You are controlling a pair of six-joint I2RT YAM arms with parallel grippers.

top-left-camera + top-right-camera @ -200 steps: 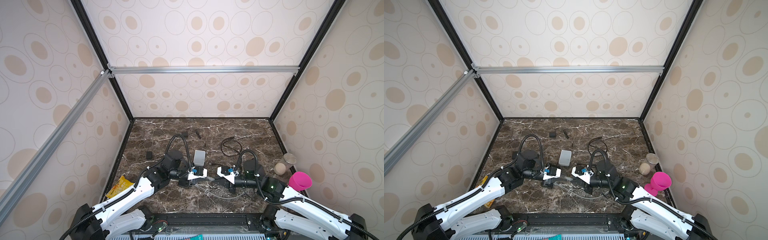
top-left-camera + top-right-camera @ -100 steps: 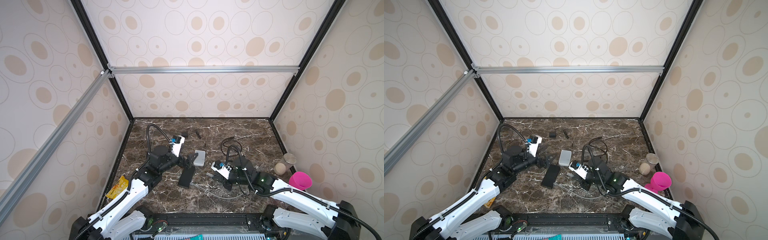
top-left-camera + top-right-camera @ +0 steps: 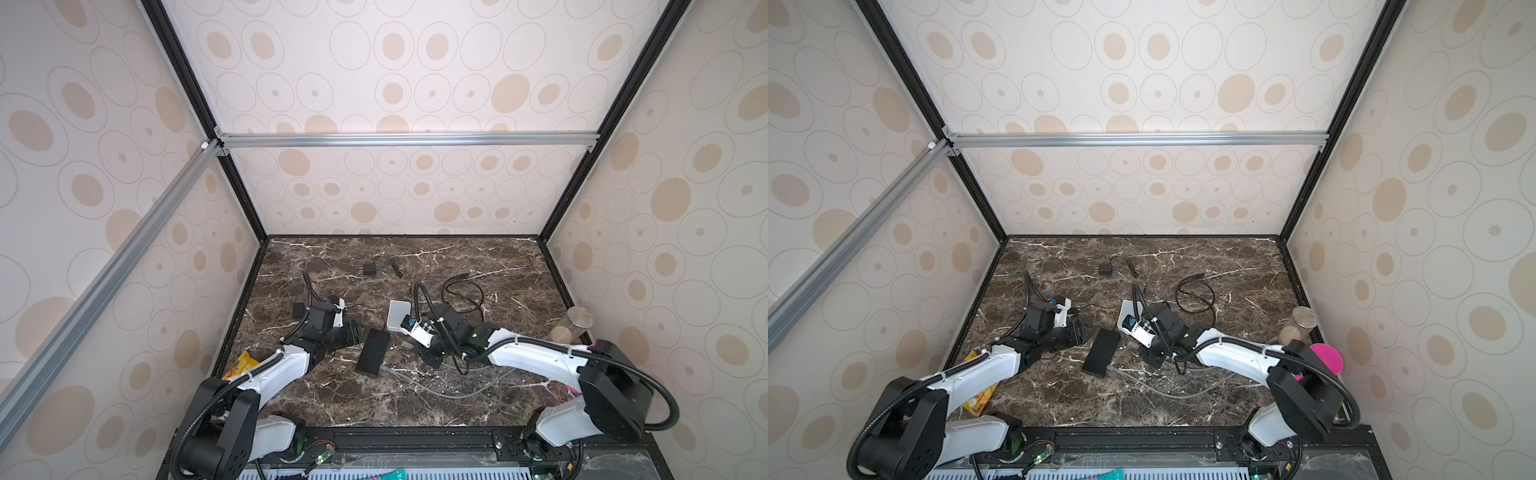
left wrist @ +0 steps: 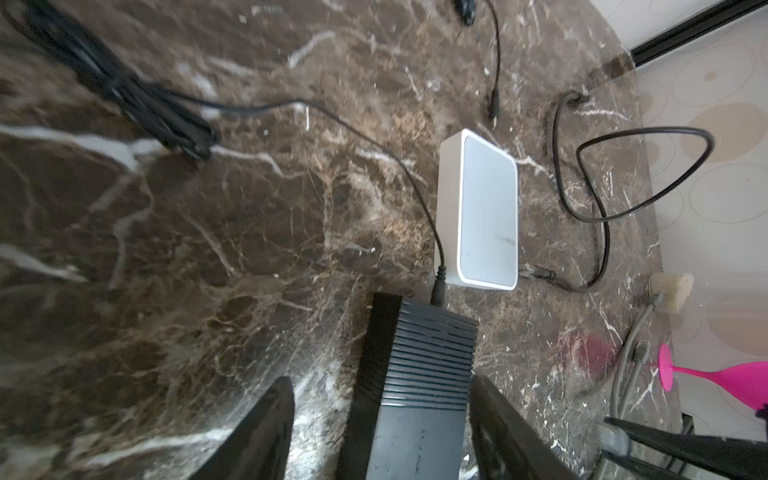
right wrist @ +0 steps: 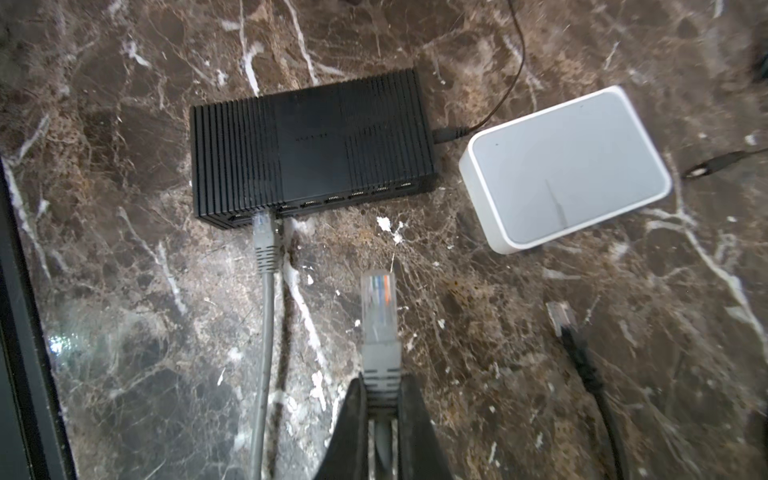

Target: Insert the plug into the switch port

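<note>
Switch [image 4: 422, 386] lettering illegible (too blurred)

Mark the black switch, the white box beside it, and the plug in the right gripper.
black switch [image 5: 311, 149]: right wrist view, middle of its top face.
white box [image 5: 565, 166]: right wrist view, centre of its grey top panel.
plug [image 5: 377, 299]: right wrist view, clear connector body.

The switch [image 3: 373, 352] lay mid-surface [image 3: 415, 399], its port side facing right. A flat box [image 3: 398, 311] lay just behind its far end, near but apart. My left gripper [image 3: 353, 332] sat just left of that far end. My right gripper [image 5: 383, 380] sat to the switch's right, the plug [image 5: 378, 299] in it pointing at the ports, short of them. A second plug [image 5: 264, 239] sat in a port near the front end, its cable [image 5: 266, 332] trailing away rightward.
</note>
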